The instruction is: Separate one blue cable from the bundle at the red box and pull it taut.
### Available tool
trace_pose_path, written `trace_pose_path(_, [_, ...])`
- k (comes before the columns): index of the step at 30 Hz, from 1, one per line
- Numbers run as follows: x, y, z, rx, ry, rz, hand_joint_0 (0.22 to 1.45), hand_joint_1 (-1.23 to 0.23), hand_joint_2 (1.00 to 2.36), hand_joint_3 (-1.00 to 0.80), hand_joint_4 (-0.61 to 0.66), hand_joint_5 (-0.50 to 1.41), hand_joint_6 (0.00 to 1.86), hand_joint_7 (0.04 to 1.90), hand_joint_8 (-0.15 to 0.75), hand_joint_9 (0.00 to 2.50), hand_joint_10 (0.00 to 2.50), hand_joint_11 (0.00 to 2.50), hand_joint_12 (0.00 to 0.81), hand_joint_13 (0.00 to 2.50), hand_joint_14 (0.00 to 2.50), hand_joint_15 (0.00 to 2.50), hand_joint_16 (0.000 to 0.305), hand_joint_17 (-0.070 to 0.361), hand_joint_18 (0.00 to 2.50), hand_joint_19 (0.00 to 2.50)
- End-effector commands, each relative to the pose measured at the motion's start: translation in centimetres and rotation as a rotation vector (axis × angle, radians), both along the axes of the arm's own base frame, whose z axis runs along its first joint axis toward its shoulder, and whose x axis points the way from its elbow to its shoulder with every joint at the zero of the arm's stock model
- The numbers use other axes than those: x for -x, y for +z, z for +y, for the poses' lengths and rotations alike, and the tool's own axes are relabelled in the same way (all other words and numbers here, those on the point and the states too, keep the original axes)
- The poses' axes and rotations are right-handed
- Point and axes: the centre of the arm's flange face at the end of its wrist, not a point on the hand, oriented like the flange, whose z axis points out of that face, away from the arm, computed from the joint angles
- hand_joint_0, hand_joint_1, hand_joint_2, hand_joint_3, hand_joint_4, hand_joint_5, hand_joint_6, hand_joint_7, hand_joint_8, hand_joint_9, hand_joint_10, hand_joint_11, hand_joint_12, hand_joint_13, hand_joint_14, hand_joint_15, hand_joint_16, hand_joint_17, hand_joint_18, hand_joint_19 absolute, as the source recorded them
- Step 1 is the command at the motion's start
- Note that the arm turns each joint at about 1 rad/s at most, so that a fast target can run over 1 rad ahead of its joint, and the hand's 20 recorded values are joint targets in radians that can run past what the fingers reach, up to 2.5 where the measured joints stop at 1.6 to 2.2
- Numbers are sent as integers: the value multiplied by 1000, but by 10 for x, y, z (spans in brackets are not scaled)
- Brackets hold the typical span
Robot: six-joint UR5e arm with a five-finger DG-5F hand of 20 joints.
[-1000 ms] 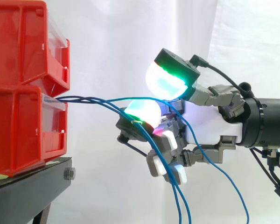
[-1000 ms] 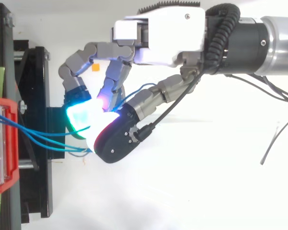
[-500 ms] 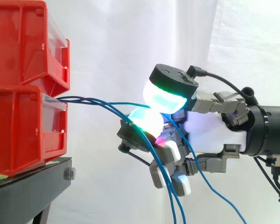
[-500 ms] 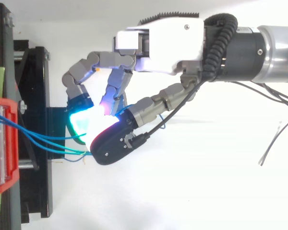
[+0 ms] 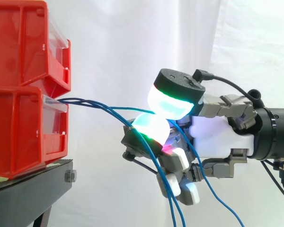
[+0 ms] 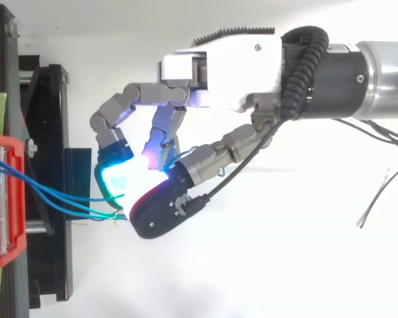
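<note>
While the hand [image 5: 213, 137] pinches one blue cable [image 5: 124, 107], that cable runs nearly level to the red box [image 5: 23, 127], so tautening likely means pulling straight away.

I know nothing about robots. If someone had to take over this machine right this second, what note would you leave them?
The hand is shut: two glowing pads pinch one blue cable a little way out from the lower red bin.
Things: the cables leave that bin's front, above the black stand. The other blue cables sag under the hand and hang down.
Done: one cable is picked out of the bundle and gripped.
Left: it runs nearly straight to the bin, but I cannot say it is fully taut. Draw the hand away from the bin until it is.
</note>
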Motion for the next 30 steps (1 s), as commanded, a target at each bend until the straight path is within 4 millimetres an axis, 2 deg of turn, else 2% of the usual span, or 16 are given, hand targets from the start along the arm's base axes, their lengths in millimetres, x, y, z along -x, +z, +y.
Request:
trace_pose_path(1, [5, 3, 3, 9, 29, 34, 592, -716, 1017, 14, 31, -125, 856, 1439, 368, 1053, 13, 650, 402, 1081, 14, 467, 55, 124, 1116, 632])
trace_pose_path(5, [16, 8, 3, 30, 65, 91, 591, -715, 1016, 13, 36, -125, 856, 1436, 371, 1050, 16, 681, 399, 1075, 14, 465, 55, 124, 1113, 622])
trace_pose_path(7, [20, 13, 3, 34, 70, 103, 591, -713, 1018, 13, 43, -126, 856, 1433, 377, 1087, 18, 766, 399, 1074, 14, 463, 55, 123, 1109, 614])
trace_pose_path(13, [48, 13, 3, 36, 68, 149, 593, -707, 1018, 3, 59, -128, 857, 1430, 390, 1165, 16, 997, 388, 1154, 17, 552, 51, 114, 1101, 598])
trace_pose_path(15, [55, 13, 3, 34, 63, 155, 593, -705, 1020, 3, 61, -129, 857, 1430, 394, 1204, 18, 1173, 383, 1230, 20, 675, 48, 108, 1098, 590])
trace_pose_path(20, [72, 9, 0, 32, 53, 167, 597, -705, 1019, -8, 71, -132, 856, 1428, 389, 1223, 13, 1311, 402, 1321, 21, 1024, 48, 108, 1080, 592])
trace_pose_path(25, [76, 12, -1, 26, 49, 158, 598, -705, 1020, -10, 77, -133, 856, 1413, 378, 1231, 9, 1398, 402, 1358, 15, 1373, 50, 112, 1055, 644])
trace_pose_path(27, [77, 12, -2, 24, 48, 158, 598, -707, 1020, -14, 79, -133, 856, 1410, 375, 1248, 4, 1530, 396, 1421, 3, 1610, 54, 122, 1125, 774])
trace_pose_path(29, [77, 12, -2, 18, 47, 159, 598, -706, 1019, -10, 77, -133, 856, 1402, 372, 1248, 4, 1566, 394, 1429, 0, 1655, 55, 123, 1142, 801])
trace_pose_path(30, [76, 12, -2, 7, 48, 158, 599, -707, 1020, -14, 80, -134, 856, 1402, 371, 1249, 0, 1653, 398, 1363, 330, 1678, 56, 125, 1210, 939])
